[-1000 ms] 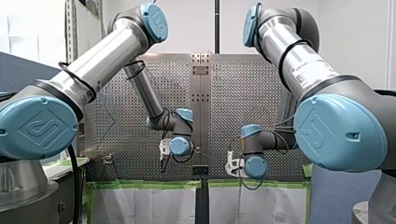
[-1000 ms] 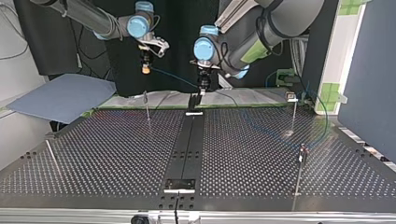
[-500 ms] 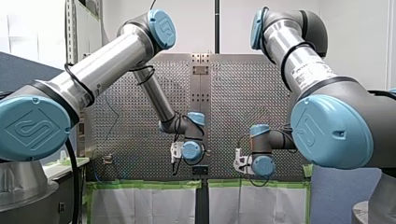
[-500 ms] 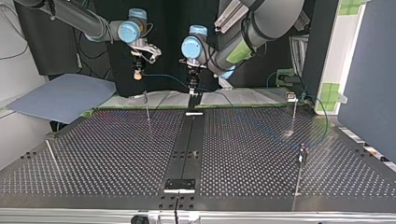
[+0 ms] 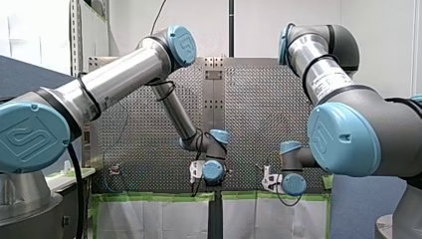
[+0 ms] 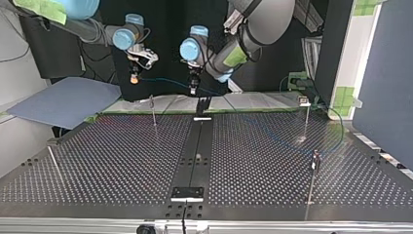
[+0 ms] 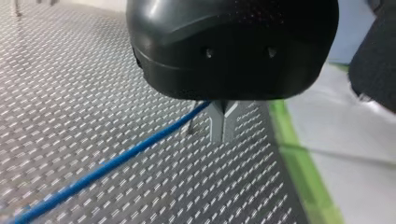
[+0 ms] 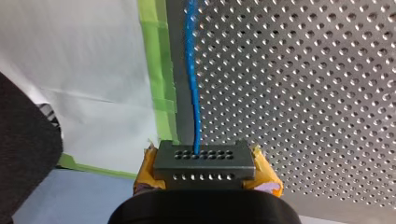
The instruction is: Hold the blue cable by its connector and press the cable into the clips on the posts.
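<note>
The thin blue cable (image 6: 165, 82) hangs in the air between my two grippers above the table's far edge, then trails down across the perforated table (image 6: 112, 165) toward the top view's right. My right gripper (image 8: 205, 179) has its yellow pads (image 8: 145, 173) shut on the grey connector block (image 8: 204, 158), from which the cable (image 8: 191, 70) comes out. My left gripper (image 7: 223, 123) has its metal fingers shut on the cable (image 7: 116, 161) further along. In the top view my right gripper (image 6: 134, 78) is at the left and my left gripper (image 6: 193, 87) is near the middle. A thin post (image 6: 153, 111) stands below and between them.
More thin posts stand at the top view's right (image 6: 307, 117) and nearer the camera (image 6: 314, 168). A black rail (image 6: 195, 151) runs down the table's middle. A blue sheet (image 6: 63, 100) lies off the table at the left. Green tape (image 8: 159, 70) edges the table.
Both arms have moved together toward the top view's left and a little lower, carrying the cable with them. Both grips are unchanged.
</note>
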`<state>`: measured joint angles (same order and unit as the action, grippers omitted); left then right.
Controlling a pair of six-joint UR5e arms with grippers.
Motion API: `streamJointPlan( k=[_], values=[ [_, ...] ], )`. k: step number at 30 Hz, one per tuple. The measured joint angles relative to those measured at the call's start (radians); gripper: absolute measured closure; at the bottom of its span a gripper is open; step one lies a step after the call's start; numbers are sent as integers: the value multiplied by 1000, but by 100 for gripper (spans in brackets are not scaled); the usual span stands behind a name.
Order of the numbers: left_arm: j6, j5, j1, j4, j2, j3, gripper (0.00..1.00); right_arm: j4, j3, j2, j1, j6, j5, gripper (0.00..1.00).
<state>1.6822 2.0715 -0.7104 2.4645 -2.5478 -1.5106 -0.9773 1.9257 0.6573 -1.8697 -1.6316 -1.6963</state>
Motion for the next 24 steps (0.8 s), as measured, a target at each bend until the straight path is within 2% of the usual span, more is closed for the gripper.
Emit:
streamJointPlan(
  k=[9,12,16,20,24],
  values=[
    [30,23,-40,1,-91,92,100,1,-50,-3,28,15,14,100],
    [37,25,-46,8,-118,120,100,4,-57,-3,48,25,19,100],
    [53,26,-56,10,-142,154,100,26,-59,-4,84,44,42,100],
    [60,26,-62,10,-148,181,100,31,-62,-4,119,44,72,100],
    [67,26,-65,10,-149,194,100,30,-69,-4,138,43,83,100]
  ],
)
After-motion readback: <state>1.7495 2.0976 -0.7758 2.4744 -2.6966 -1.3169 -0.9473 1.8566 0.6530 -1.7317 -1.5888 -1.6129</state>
